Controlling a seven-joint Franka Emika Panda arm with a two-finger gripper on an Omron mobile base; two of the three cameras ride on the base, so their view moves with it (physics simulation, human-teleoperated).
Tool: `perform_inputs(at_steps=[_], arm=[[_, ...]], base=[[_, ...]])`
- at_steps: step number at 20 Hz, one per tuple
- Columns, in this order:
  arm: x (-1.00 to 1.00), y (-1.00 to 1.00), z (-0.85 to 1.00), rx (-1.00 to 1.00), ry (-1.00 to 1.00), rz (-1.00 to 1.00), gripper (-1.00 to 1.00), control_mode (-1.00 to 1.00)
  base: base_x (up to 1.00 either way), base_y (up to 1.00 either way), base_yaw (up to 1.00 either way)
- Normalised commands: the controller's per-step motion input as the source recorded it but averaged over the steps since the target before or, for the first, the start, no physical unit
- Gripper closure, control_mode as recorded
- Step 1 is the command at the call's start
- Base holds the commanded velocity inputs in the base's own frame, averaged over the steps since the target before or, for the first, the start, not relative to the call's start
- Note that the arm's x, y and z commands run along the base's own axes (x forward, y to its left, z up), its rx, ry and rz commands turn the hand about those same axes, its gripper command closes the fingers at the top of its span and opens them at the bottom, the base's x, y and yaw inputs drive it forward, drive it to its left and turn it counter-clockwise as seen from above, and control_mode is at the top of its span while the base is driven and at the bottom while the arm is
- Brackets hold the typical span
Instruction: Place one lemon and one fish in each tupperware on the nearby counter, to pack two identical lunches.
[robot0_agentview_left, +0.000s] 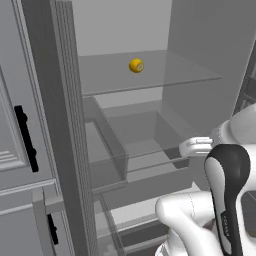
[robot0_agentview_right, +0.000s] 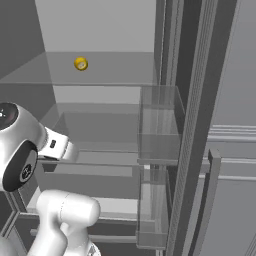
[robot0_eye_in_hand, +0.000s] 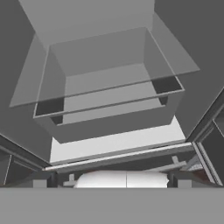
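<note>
- Nearest the base cameras, the white arm (robot0_agentview_left: 220, 200) rises with its dark joints in front of an open fridge (robot0_agentview_left: 125, 30).
- The gripper (robot0_eye_in_hand: 112, 183) looks into the fridge: its two dark finger tips (robot0_eye_in_hand: 51, 179) stand far apart at the bottom of the hand view, spread wide with nothing between them.
- A lemon (robot0_agentview_left: 136, 65), small, round and bright yellow, sits alone on the upper glass shelf (robot0_agentview_left: 165, 75) towards the back; in the right base view it lies at the left part of that shelf, well apart from the arm and higher than the hand.
- Below the shelf a clear drawer (robot0_eye_in_hand: 109, 96) with see-through walls stands open-topped; the hand view looks straight into it and its floor is bare.
- Under the drawer a white ledge (robot0_eye_in_hand: 113, 142) runs across the fridge.
- The fridge walls and back are plain grey; in the right base view a clear door bin (robot0_agentview_right: 159, 125) hangs on the opened door.
- In the left base view a grey cabinet front (robot0_agentview_left: 15, 125) with a black handle (robot0_agentview_left: 26, 139) stands at the left edge, cut off by the frame.
- The hand is only partly hidden behind the arm's own links in both base views, and the lower fridge is grey but can be made out.
</note>
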Motion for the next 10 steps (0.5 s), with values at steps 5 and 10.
perform_inputs(at_steps=[5, 10], arm=[[0.39, 0.22, 0.14, -0.01, -0.11, 0.11, -1.0, -1.0], [0.37, 0.24, 0.59, -0.01, -0.18, 0.03, -1.0, -1.0]], base=[[0.0, 0.0, 0.0], [0.0, 0.0, 0.0]])
